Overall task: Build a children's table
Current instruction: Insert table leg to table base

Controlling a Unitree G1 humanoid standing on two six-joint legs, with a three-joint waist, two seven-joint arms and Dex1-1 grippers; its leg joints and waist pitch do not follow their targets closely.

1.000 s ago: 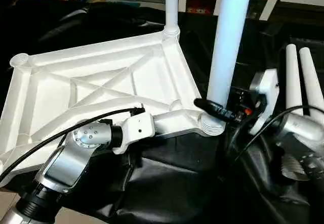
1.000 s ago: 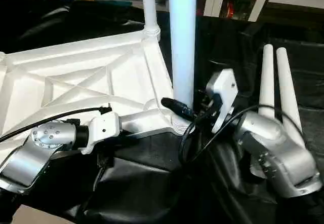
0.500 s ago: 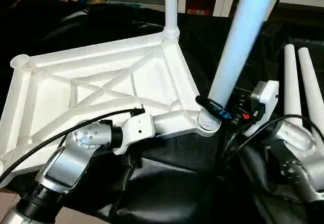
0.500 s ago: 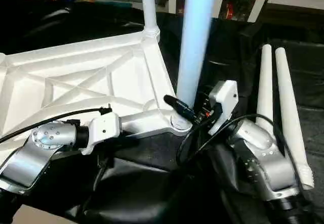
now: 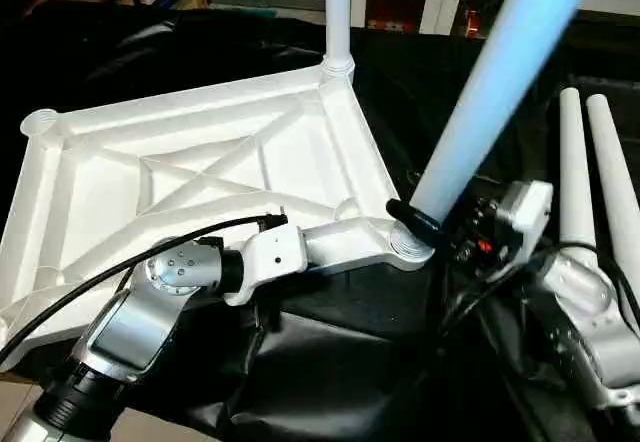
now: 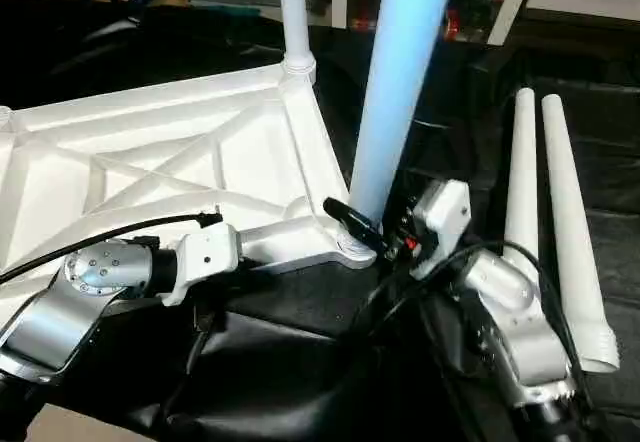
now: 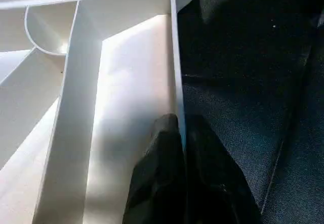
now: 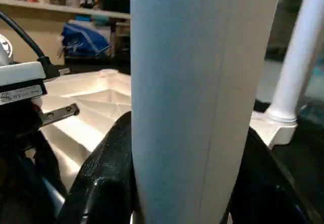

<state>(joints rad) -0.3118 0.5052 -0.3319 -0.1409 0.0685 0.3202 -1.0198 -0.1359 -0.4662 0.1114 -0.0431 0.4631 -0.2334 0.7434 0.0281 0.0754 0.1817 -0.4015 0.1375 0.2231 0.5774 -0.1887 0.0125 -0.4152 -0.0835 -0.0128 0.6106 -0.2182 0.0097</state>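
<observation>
The children's table lies upside down: a white tabletop (image 5: 200, 177) with X ribs, and one leg (image 5: 338, 12) standing in its far corner socket. My right gripper (image 5: 428, 220) is shut on a second white leg (image 5: 500, 82), low on the tube. That leg leans to the right, with its foot at the near right corner socket (image 5: 408, 250). In the right wrist view the black fingers (image 8: 109, 168) clasp the leg (image 8: 197, 82) on both sides. My left gripper (image 7: 181, 133) is shut on the tabletop's thin near rim (image 7: 177, 72), a finger on each side of the wall.
Two loose white legs (image 6: 545, 192) lie side by side on the black cloth at the right. The black-draped work table (image 5: 330, 362) carries everything. Shelves and cabinets stand behind the far edge.
The held leg has tipped from upright to a lean to the right, its foot staying at the corner socket. My right arm has dropped lower. The left arm has not moved.
</observation>
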